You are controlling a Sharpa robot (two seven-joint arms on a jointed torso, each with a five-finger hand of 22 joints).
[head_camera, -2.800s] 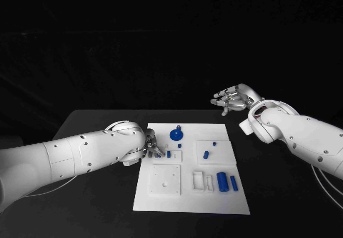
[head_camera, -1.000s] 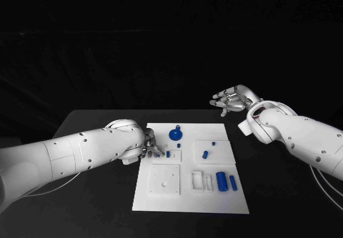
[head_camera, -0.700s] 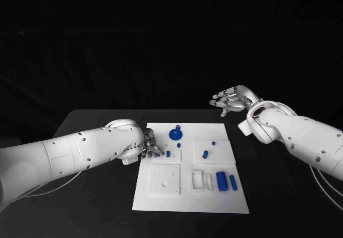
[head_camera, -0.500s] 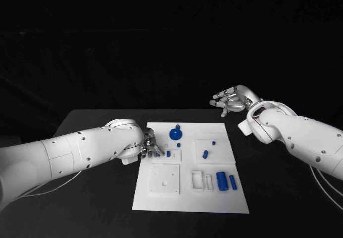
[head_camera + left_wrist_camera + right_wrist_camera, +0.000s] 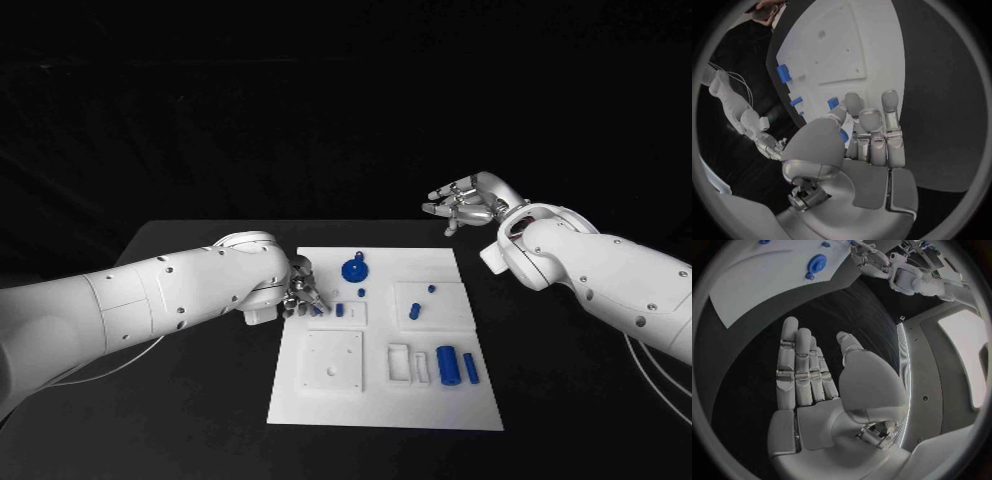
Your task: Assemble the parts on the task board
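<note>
The white task board (image 5: 378, 400) lies in the middle of the black table. My left hand (image 5: 302, 293) is down at the board's left edge, its fingers held close together. A small blue peg (image 5: 844, 135) sits pinched between its thumb and fingers (image 5: 870, 125), over a small oblong plate. A second peg (image 5: 340, 311) stands just right of it. My right hand (image 5: 467, 203) hangs raised beyond the board's far right corner, flat and open, holding nothing (image 5: 817, 385).
A round blue wheel piece (image 5: 353, 270) lies at the board's far end. Two blue blocks (image 5: 449, 363) lie near its front right, beside white slotted holders (image 5: 407, 364). A square white plate (image 5: 332, 362) with a hole sits at front left.
My left arm's elbow has lifted and turned slightly while its hand stays at the same spot by the peg. The right arm has not moved.
</note>
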